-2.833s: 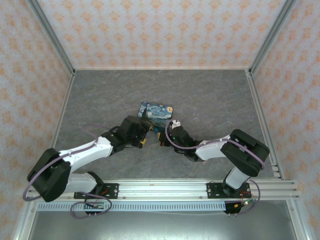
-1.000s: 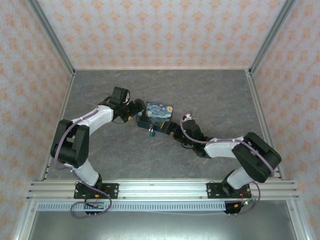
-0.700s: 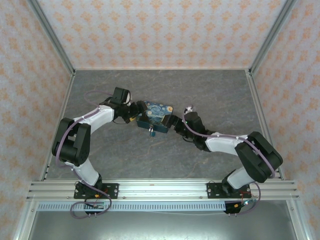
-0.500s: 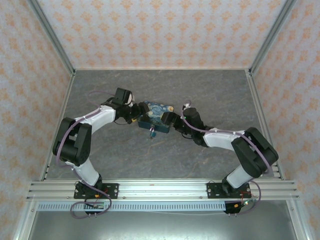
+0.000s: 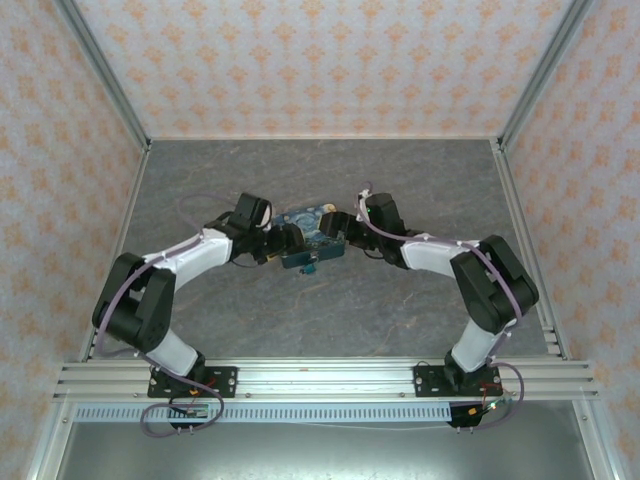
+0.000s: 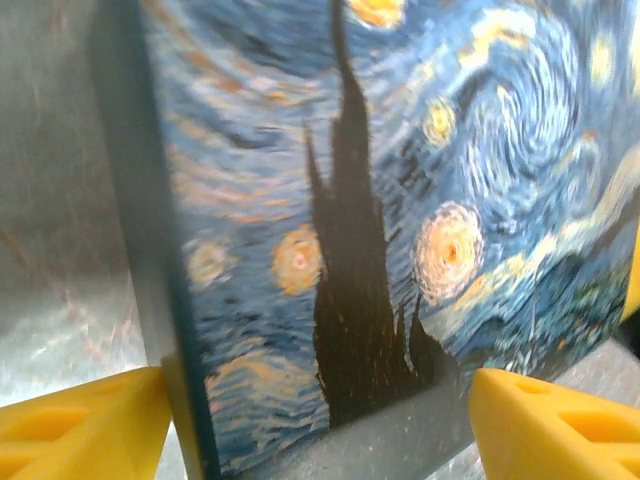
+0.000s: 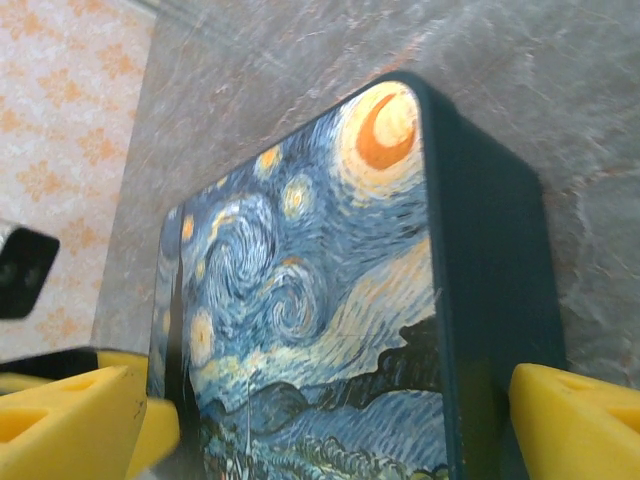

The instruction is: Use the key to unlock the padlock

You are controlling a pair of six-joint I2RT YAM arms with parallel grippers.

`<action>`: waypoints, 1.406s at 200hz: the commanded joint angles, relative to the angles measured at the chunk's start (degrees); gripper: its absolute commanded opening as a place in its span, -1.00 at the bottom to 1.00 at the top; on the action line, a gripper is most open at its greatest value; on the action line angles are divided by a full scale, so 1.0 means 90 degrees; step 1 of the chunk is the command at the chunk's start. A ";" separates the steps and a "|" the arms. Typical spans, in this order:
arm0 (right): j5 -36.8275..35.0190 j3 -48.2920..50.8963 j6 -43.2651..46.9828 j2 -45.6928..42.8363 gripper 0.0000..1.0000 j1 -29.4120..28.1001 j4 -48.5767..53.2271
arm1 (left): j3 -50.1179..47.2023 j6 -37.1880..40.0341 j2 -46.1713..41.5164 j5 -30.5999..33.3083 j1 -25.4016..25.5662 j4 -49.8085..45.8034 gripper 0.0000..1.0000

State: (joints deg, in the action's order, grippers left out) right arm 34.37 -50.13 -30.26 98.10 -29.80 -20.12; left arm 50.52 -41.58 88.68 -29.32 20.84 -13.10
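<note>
Grey marbled table (image 5: 420, 300). Painted tin (image 5: 312, 225) clamped from both sides: left gripper (image 6: 315, 385) closed on one end, right gripper (image 7: 320, 380) closed on the other. Small teal padlock (image 5: 306, 263) sits at the tin's near edge.

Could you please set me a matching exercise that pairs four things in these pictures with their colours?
Things:
1. tin
2. padlock
3. left gripper's fingers
4. table

Colours:
a. yellow
b. grey, marbled
c. teal
d. dark blue with painted swirls

Pairs: 1-d, 2-c, 3-a, 4-b
</note>
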 commanded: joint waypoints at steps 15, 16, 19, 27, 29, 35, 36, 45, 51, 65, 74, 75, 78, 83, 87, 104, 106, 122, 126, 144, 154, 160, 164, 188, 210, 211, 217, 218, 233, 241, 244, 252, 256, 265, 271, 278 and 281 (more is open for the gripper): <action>0.0899 -0.0448 0.0491 0.0264 0.85 -0.0038 -0.0251 | -0.0674 -0.0604 -0.0661 0.0314 0.0337 0.0467 0.55; 0.0908 -0.0452 0.0496 0.0273 0.85 -0.0038 -0.0248 | -0.0688 -0.0614 -0.0672 0.0326 0.0349 0.0473 0.56; 0.0935 -0.0484 0.0519 0.0302 0.85 -0.0038 -0.0262 | -0.0734 -0.0643 -0.0719 0.0344 0.0371 0.0492 0.55; 0.0939 -0.0547 0.0547 0.0346 0.85 -0.0040 -0.0243 | -0.0824 -0.0730 -0.0826 0.0415 0.0433 0.0514 0.55; 0.0913 -0.0552 0.0549 0.0356 0.85 -0.0041 -0.0237 | -0.0842 -0.0741 -0.0851 0.0435 0.0444 0.0518 0.56; 0.0853 -0.0580 0.0584 0.0359 0.85 -0.0038 -0.0224 | -0.0898 -0.0777 -0.0941 0.0486 0.0476 0.0520 0.56; 0.0841 -0.0576 0.0591 0.0359 0.85 -0.0033 -0.0225 | -0.0907 -0.0784 -0.0954 0.0490 0.0481 0.0519 0.56; 0.0708 -0.0597 0.0651 0.0346 0.86 0.0009 -0.0174 | -0.0960 -0.0796 -0.1076 0.0587 0.0481 0.0431 0.56; 0.0633 -0.0593 0.0675 0.0317 0.86 0.0060 -0.0166 | -0.0960 -0.0778 -0.1163 0.0689 0.0485 0.0308 0.57; 0.0501 -0.0519 0.0648 0.0201 0.86 0.0238 -0.0256 | -0.0921 -0.0686 -0.1376 0.1006 0.0485 -0.0026 0.59; 0.0400 -0.0440 0.0647 0.0081 0.87 0.0364 -0.0319 | -0.0866 -0.0632 -0.1522 0.1192 0.0486 -0.0245 0.61; 0.0390 -0.0423 0.0657 0.0059 0.87 0.0377 -0.0331 | -0.0862 -0.0628 -0.1537 0.1214 0.0482 -0.0269 0.62; 0.0369 -0.0386 0.0673 -0.0003 0.87 0.0424 -0.0348 | -0.0844 -0.0624 -0.1574 0.1268 0.0478 -0.0336 0.63; 0.0312 -0.0321 0.0703 -0.0108 0.87 0.0494 -0.0352 | -0.0812 -0.0614 -0.1662 0.1342 0.0477 -0.0438 0.64; 0.0251 -0.0276 0.0740 -0.0185 0.87 0.0549 -0.0352 | -0.0786 -0.0608 -0.1725 0.1405 0.0469 -0.0513 0.65; 0.0133 0.0063 0.0824 -0.0642 0.88 0.0778 -0.0387 | -0.0672 -0.0586 -0.1961 0.1737 0.0436 -0.0861 0.69; 0.0135 0.0109 0.0831 -0.0699 0.88 0.0801 -0.0398 | -0.0652 -0.0583 -0.1990 0.1789 0.0430 -0.0913 0.69; 0.0210 0.0538 0.0806 -0.1138 0.87 0.0959 -0.0559 | -0.0435 -0.0458 -0.2134 0.2168 0.0376 -0.1374 0.71; 0.0253 0.0654 0.0778 -0.1271 0.86 0.0984 -0.0599 | -0.0364 -0.0409 -0.2152 0.2260 0.0370 -0.1488 0.71; 0.0526 0.1166 0.0641 -0.1723 0.77 0.0997 -0.0789 | -0.0006 -0.0165 -0.2164 0.2612 0.0340 -0.1901 0.71; 0.0710 0.1479 0.0412 -0.1902 0.72 0.0988 -0.1077 | 0.0176 -0.0021 -0.2128 0.2722 0.0340 -0.2002 0.72; 0.0757 0.1698 0.0235 -0.1984 0.70 0.0970 -0.1349 | 0.0293 0.0087 -0.2085 0.2770 0.0341 -0.2044 0.72; 0.0778 0.1856 0.0132 -0.2035 0.70 0.0948 -0.1544 | 0.0386 0.0155 -0.2033 0.2809 0.0337 -0.2086 0.72; 0.0554 0.2569 -0.0204 -0.2217 0.70 0.0589 -0.2363 | 0.1027 0.0538 -0.1535 0.3387 0.0315 -0.2419 0.80; 0.0304 0.2901 -0.0331 -0.2010 0.70 0.0057 -0.3033 | 0.1368 0.0819 -0.0968 0.3195 0.0068 -0.2231 0.85; 0.0298 0.2912 -0.0335 -0.1993 0.70 0.0039 -0.3075 | 0.1388 0.0830 -0.0934 0.3178 0.0058 -0.2218 0.85; 0.0269 0.2962 -0.0407 -0.1863 0.69 -0.0080 -0.3350 | 0.1461 0.0921 -0.0793 0.3095 -0.0005 -0.2157 0.85; 0.0271 0.2972 -0.0427 -0.1831 0.69 -0.0098 -0.3394 | 0.1469 0.0935 -0.0773 0.3074 -0.0008 -0.2143 0.85; 0.0138 0.3067 -0.0617 -0.1405 0.69 -0.0344 -0.4098 | 0.1642 0.1136 -0.0445 0.2983 -0.0102 -0.2087 0.87; 0.0059 0.3070 -0.0673 -0.1151 0.68 -0.0467 -0.4370 | 0.1708 0.1185 -0.0305 0.2937 -0.0130 -0.2060 0.87; 0.0024 0.3061 -0.0692 -0.1063 0.68 -0.0497 -0.4456 | 0.1729 0.1342 -0.0252 0.2936 -0.0137 -0.2055 0.87; -0.0085 0.3043 -0.0742 -0.0832 0.68 -0.0603 -0.4674 | 0.1766 0.1448 -0.0134 0.2930 -0.0147 -0.2060 0.87; -0.0114 0.3027 -0.0777 -0.0711 0.68 -0.0633 -0.4773 | 0.1776 0.1503 -0.0084 0.2909 -0.0157 -0.2051 0.88; -0.0172 0.2975 -0.0862 -0.0459 0.67 -0.0708 -0.4953 | 0.1788 0.1591 0.0026 0.2896 -0.0169 -0.2050 0.88; -0.0195 0.2935 -0.0929 -0.0294 0.67 -0.0745 -0.5083 | 0.1783 0.1623 0.0089 0.2896 -0.0161 -0.2050 0.88; -0.0241 0.2898 -0.1014 -0.0114 0.66 -0.0792 -0.5244 | 0.1761 0.1672 0.0156 0.2902 -0.0167 -0.2043 0.88; -0.0250 0.2879 -0.1047 -0.0033 0.66 -0.0806 -0.5311 | 0.1756 0.1680 0.0180 0.2898 -0.0160 -0.2043 0.88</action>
State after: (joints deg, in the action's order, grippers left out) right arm 34.85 -23.14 -36.62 93.41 -35.86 -56.95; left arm 64.79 -30.59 89.10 -3.95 19.59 -30.63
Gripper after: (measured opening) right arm 0.833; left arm 0.939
